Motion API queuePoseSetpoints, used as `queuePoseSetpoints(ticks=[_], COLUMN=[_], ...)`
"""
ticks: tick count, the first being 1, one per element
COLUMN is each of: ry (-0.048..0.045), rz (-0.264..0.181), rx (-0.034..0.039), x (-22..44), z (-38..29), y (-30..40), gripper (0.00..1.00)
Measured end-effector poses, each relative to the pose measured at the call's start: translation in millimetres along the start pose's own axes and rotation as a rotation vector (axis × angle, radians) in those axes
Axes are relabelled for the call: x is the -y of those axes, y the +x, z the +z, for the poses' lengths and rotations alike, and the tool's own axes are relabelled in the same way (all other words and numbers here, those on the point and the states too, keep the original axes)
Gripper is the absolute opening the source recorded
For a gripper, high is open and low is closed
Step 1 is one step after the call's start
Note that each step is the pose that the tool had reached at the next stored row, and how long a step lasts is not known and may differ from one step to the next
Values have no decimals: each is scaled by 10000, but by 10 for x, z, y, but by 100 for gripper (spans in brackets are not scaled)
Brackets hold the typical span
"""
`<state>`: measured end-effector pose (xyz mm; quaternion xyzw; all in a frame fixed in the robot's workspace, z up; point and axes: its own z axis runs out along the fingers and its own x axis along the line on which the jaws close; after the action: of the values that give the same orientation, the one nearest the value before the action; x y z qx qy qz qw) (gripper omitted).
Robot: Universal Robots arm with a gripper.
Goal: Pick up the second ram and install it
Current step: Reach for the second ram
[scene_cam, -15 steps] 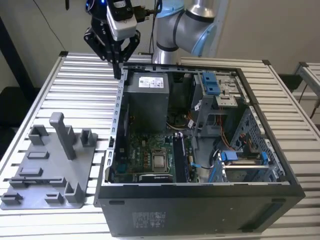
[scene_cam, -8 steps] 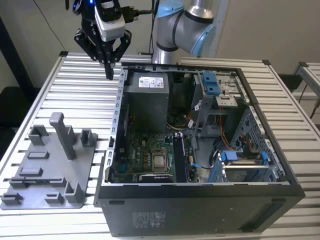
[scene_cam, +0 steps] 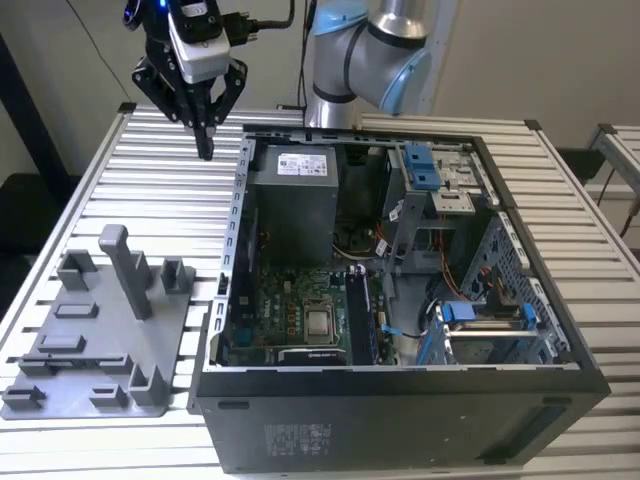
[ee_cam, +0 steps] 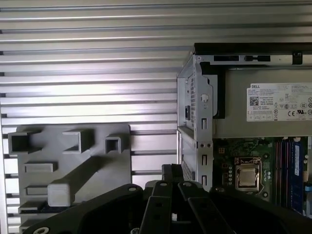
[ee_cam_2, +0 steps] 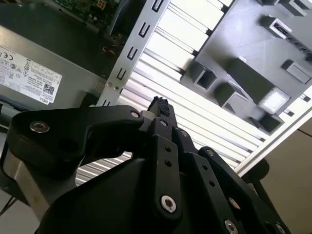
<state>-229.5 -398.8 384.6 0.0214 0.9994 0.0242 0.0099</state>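
End effector (scene_cam: 207, 150) closed, empty — ram sticks (ee_cam: 287, 168) partly hidden inside case (scene_cam: 400, 405)

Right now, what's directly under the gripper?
Bare slatted table, in the gap between the grey holder tray and the open computer case. The gripper hangs shut above it, holding nothing. In both wrist views its own body covers the table closest beneath.

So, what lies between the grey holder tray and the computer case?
Bare table slats. In the first wrist view, nothing else sits on the stretch between the holder tray and the computer case.
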Motion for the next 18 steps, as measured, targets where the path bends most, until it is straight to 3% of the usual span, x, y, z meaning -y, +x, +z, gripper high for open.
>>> queuePoseSetpoints(ticks=[18], ry=[3], rz=[2], rx=[-33], x=[7], z=[7], y=[157], gripper=[11])
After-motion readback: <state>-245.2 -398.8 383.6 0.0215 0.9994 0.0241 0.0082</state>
